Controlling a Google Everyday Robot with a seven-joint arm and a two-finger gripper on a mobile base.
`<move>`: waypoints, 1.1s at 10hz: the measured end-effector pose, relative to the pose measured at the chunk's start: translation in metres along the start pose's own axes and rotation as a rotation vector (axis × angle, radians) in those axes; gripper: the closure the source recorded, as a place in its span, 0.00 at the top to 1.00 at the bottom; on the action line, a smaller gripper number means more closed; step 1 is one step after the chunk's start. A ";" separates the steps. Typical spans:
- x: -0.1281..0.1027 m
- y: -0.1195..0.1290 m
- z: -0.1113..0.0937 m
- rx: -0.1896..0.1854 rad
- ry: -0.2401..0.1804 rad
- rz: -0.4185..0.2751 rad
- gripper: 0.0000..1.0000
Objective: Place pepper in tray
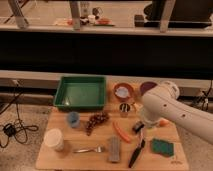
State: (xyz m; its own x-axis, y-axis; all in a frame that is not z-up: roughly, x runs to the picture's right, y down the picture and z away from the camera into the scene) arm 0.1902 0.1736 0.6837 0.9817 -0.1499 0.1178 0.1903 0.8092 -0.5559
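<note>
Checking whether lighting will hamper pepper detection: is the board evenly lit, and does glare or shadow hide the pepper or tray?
Camera view: the board is evenly, warmly lit; pepper and tray show no glare or heavy shadow; the wall behind is dark; the bright white arm covers most of the gripper, just right of the pepper.

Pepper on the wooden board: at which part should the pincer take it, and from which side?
Grip the pepper at its middle, coming from above and closing across its thin width: it lies flat and slanted on the board, long and slim, so the ends would probably slip. The open pincer hangs just right of it.
</note>
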 end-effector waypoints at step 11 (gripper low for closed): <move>-0.035 -0.008 0.045 -0.071 0.030 -0.017 0.80</move>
State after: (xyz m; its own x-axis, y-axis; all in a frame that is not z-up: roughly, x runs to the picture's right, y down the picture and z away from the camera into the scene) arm 0.1537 0.1981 0.7208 0.9780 -0.1812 0.1037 0.2064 0.7644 -0.6108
